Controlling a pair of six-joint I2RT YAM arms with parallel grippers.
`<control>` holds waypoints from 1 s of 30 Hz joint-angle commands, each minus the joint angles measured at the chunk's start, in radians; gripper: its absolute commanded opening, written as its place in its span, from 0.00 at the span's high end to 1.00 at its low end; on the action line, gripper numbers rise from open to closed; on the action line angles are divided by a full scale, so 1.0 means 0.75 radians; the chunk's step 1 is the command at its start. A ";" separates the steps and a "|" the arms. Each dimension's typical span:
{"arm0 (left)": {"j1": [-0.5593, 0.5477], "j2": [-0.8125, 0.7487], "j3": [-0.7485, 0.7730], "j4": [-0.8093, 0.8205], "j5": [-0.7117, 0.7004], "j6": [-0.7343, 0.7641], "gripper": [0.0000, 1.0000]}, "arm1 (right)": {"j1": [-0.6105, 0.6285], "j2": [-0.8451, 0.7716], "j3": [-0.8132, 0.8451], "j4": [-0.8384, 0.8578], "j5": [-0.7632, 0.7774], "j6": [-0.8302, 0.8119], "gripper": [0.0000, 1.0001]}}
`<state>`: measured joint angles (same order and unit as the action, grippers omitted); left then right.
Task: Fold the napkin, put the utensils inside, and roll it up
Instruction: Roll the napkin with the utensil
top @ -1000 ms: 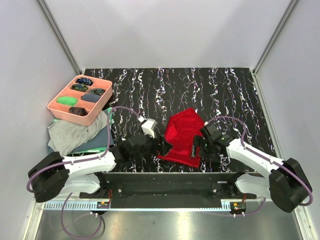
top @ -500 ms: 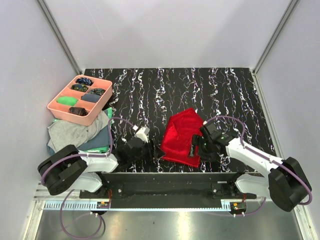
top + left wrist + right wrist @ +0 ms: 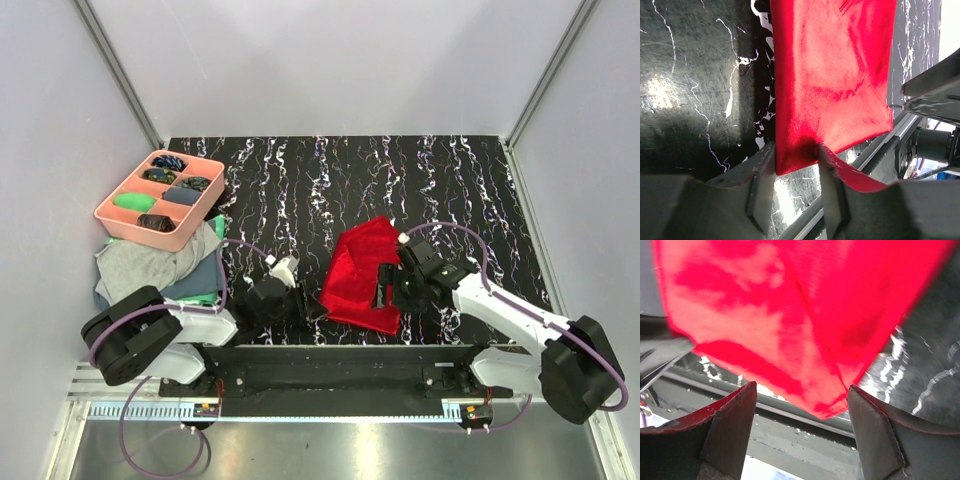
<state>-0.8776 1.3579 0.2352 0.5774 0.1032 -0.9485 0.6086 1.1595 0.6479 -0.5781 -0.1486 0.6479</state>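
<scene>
The red napkin (image 3: 362, 272) lies folded on the black marbled table, one point toward the far edge. My left gripper (image 3: 312, 305) is low at its near left corner. In the left wrist view that corner (image 3: 795, 157) lies between the two fingers (image 3: 761, 172), which stand partly closed with bare table showing in the gap. My right gripper (image 3: 386, 290) hovers over the napkin's near right part. In the right wrist view it (image 3: 801, 390) stands wide open with the napkin's tip (image 3: 832, 407) between its fingers, touching neither. The utensils are out of view.
A pink compartment tray (image 3: 110, 212) with small items sits at the far left. A pile of grey, green and blue cloths (image 3: 150, 268) lies in front of it. The table's metal front rail (image 3: 340, 352) runs just in front of both grippers.
The left arm has drawn back toward its base and its jaws have narrowed around the napkin's near left corner. The right gripper shifted slightly left over the napkin, staying open.
</scene>
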 commanded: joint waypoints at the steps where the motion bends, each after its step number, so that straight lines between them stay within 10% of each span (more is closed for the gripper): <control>1: 0.004 0.022 0.044 0.042 0.042 -0.003 0.65 | 0.102 -0.012 0.120 0.092 0.057 -0.127 0.19; 13: 0.019 -0.033 0.136 -0.107 0.053 -0.040 0.97 | 0.675 0.260 0.263 0.259 0.732 -0.195 0.19; 30: 0.078 -0.088 0.177 -0.240 0.130 -0.097 1.00 | 1.033 0.732 0.453 0.305 1.188 -0.275 0.16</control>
<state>-0.8299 1.3220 0.3363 0.3843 0.1684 -1.0050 1.3685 1.6482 0.9440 -0.3630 0.6109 0.4389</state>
